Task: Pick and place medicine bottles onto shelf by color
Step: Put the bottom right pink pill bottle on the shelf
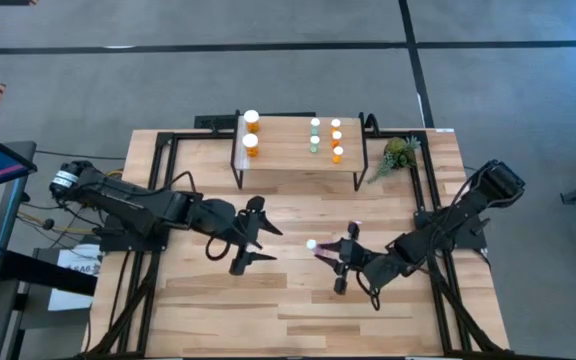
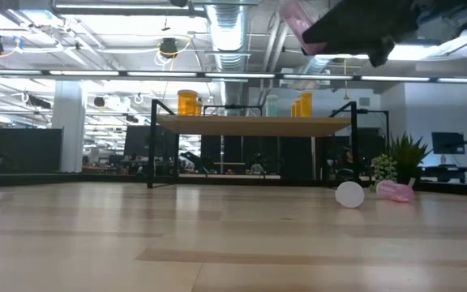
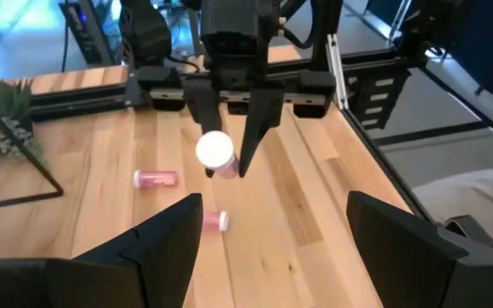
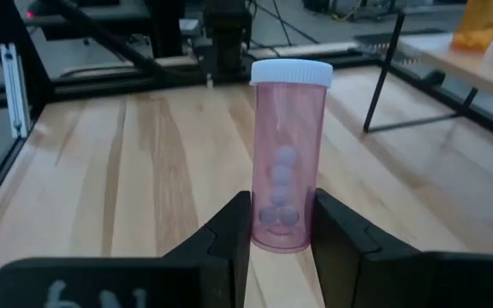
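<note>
Pink bottle clamped in right claw, raised

Bright, even light falls from ceiling strip lamps above the shelf. The table shows only soft shadows under the arms. Near the wrist cameras, the dark fingers look blurred.

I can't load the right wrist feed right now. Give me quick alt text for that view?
The right hand grips a pink medicine bottle with a white cap between its two dark fingers, a few pills showing at the held end. Beyond it lies the light wood table, with a black leg of the shelf and an orange bottle to one side.
</note>
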Controlling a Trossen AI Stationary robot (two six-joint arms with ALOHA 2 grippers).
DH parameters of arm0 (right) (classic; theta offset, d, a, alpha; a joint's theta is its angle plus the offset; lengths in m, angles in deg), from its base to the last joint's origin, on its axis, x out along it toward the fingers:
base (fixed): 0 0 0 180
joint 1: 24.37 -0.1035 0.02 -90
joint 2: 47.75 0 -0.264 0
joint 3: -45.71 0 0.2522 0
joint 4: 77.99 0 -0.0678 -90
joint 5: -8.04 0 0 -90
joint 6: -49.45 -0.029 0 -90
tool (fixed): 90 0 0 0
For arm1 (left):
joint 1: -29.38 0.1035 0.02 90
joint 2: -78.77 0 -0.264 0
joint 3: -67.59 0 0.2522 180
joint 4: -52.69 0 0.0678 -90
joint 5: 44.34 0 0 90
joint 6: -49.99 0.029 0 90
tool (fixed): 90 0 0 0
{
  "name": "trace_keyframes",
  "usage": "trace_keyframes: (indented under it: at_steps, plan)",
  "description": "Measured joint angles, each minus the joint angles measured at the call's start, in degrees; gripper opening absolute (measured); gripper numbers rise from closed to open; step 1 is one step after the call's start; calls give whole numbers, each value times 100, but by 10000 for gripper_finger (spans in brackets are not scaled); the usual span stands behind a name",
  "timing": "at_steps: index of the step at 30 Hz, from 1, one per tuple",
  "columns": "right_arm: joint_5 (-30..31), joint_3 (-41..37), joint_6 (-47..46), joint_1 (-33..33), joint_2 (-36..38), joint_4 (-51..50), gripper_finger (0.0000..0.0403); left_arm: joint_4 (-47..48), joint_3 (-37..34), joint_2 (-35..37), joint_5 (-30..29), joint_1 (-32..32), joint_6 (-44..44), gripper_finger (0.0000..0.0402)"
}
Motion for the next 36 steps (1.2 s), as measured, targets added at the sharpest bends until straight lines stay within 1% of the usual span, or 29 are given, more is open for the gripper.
trace_keyframes:
  at_steps: [3,5,8,10,13,19,23,27,36]
  plan:
    - [-2,0,190,75,0,197,116,385,376,-188,77,70,13,281]
    - [-7,-2,295,132,-2,247,116,946,669,-404,81,91,85,281]
    - [-22,0,357,190,0,334,116,1331,1326,-836,141,122,299,281]
    - [-28,-2,420,246,-2,425,116,1780,1704,-1117,174,150,444,281]
    - [-40,-2,445,252,-2,428,116,2190,2168,-1619,172,189,617,281]
    - [-52,-2,447,199,-1,402,116,2358,2948,-2321,290,323,932,281]
    - [-85,-4,448,160,-4,417,116,2328,3199,-2519,350,417,1083,281]
    - [-99,-4,458,166,-2,435,116,2318,3191,-2535,527,527,1094,281]
    - [-203,-4,493,159,-2,596,116,2317,3191,-2534,573,515,1268,281]
